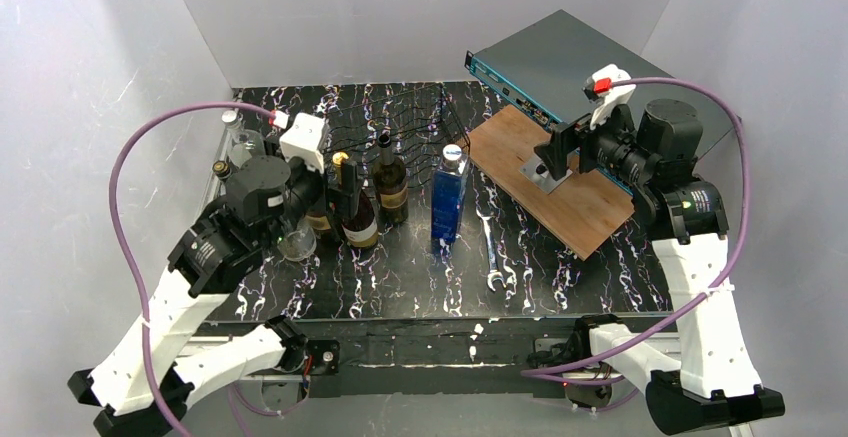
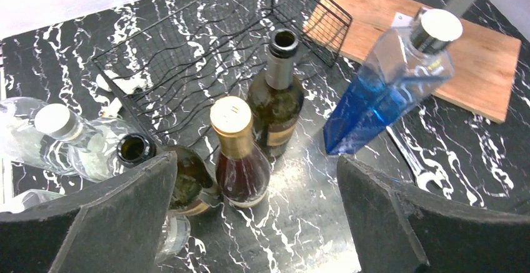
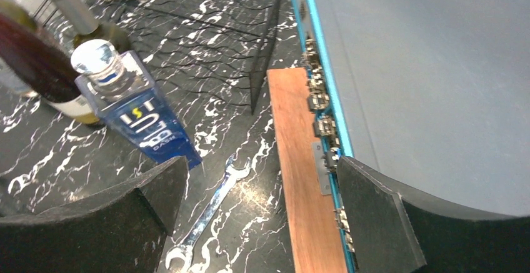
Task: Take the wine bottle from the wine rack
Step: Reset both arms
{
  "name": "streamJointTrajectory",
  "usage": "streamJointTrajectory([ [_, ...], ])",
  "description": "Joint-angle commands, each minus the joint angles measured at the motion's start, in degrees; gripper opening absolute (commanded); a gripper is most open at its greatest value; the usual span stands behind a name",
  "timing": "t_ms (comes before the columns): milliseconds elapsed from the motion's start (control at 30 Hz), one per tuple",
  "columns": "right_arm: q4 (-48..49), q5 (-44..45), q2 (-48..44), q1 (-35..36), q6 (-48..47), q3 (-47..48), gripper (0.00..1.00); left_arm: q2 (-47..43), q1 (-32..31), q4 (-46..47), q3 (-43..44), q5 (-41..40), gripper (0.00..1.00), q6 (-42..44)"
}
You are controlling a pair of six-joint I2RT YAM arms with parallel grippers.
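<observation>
- Right wrist — you can read "BLU" in white on the blue bottle (image 3: 134,114).
- Your left gripper (image 2: 256,167) is spread wide and empty. The gold-capped wine bottle (image 2: 240,154) stands upright on the table, framed between its fingers, with the wine rack (image 2: 206,42) at the bottle's 12 o'clock.
- Your right gripper (image 3: 262,167) gapes too — holding nothing.

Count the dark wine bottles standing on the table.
3, upright in a row by the wine rack's near edge: an open-necked bottle nearest the blue bottle, a gold-capped bottle in the middle, and an uncapped bottle farthest left, partly hidden. More could be hidden.
</observation>
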Motion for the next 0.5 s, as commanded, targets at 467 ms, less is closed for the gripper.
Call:
streamJointTrajectory([
  [467,5.3,14.6,-0.5,-1.2,9.7,3.4,0.98,-0.4,14.9,2.7,2.4,14.6,0.98,-6.9],
])
